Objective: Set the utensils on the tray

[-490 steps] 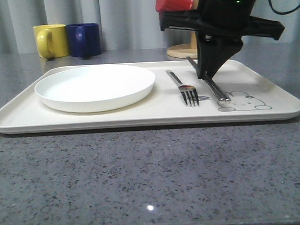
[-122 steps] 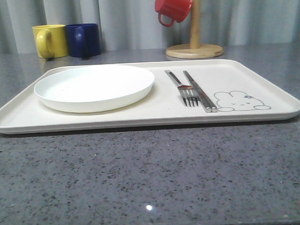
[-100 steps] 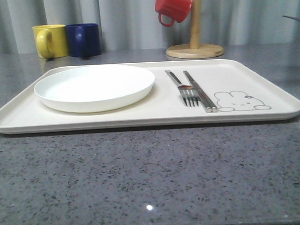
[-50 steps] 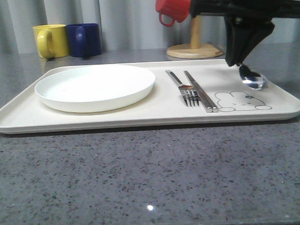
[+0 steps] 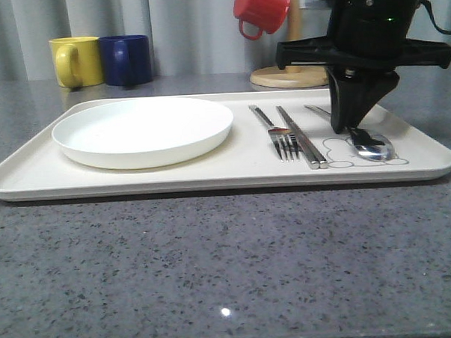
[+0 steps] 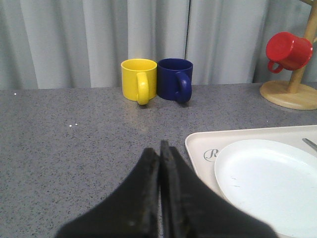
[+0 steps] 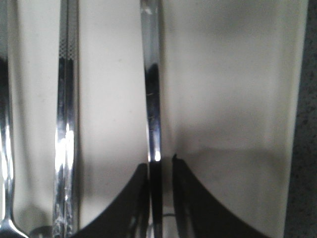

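Note:
On the cream tray [image 5: 211, 173] the fork [image 5: 280, 137] and chopsticks [image 5: 303, 139] lie side by side to the right of a white plate [image 5: 143, 129]. To the right of the chopsticks a spoon [image 5: 374, 149] lies over the rabbit drawing, bowl toward me. My right gripper [image 5: 349, 126] stands straight down over the spoon's handle [image 7: 152, 99]. Its jaws [image 7: 162, 161] are slightly open: one finger touches the handle and a gap shows at the other. My left gripper [image 6: 160, 148] is shut on nothing, above the table left of the tray's corner [image 6: 198, 144].
A yellow mug [image 5: 76, 61] and a blue mug [image 5: 127, 59] stand behind the tray at the back left. A red mug [image 5: 261, 8] hangs on a wooden stand [image 5: 289, 78] behind the tray's right half. Bare grey stone table lies in front.
The right arm came in from the right carrying the spoon, then moved left and down. The spoon now lies on the tray beside the chopsticks, and the jaws have loosened.

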Motion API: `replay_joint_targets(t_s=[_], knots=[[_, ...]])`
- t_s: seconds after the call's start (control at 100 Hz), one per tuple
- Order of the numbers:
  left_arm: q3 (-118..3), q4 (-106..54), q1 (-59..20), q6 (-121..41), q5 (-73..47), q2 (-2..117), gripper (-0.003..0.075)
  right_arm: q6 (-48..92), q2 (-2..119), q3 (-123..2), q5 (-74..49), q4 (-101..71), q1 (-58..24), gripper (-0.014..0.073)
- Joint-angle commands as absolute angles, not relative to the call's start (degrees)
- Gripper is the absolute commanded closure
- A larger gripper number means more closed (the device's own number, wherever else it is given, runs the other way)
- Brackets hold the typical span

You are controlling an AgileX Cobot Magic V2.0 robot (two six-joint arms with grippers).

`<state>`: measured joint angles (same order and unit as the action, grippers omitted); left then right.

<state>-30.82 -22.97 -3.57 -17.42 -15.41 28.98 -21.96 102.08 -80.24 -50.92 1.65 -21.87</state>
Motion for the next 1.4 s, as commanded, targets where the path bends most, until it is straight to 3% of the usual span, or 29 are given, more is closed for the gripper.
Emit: replay_joint_targets(t_s=[0.0, 0.13, 0.4, 0.69, 1.02, 1.39], knots=[[-32.3, -23.5, -3.4, -17.3, -11.2, 29.2, 0.0739, -22.0, 99.6, -81.9, -49.3, 1.6, -21.7, 0.0328], [-32.3, -23.5, -3.4, -17.3, -11.2, 29.2, 0.0739, -22.0, 99.4, -81.9, -49.2, 1.6, -21.7, 0.0251], [-32.3, -23.5, -3.4, -17.3, -11.2, 29.2, 0.0739, -21.3, 95.8, -81.9, -47.3, 4.7, -20.9, 0.0251], [-32.3, -23.5, -3.4, -17.3, -11.2, 29.2, 0.0739, -14.9, 87.1, -80.2, -47.9, 6.1, -13.3, 0.0252], [-32.3, -23.5, -3.4, -17.3, -11.2, 29.2, 0.0739, -14.2, 67.8, -61.0, -37.7, 7.3, -7.0, 0.0252], [-32.3, -23.5, -3.4, -17.3, -11.2, 29.2, 0.0739, -14.2, 43.6, -38.0, -24.4, 9.2, -7.0, 0.0252]])
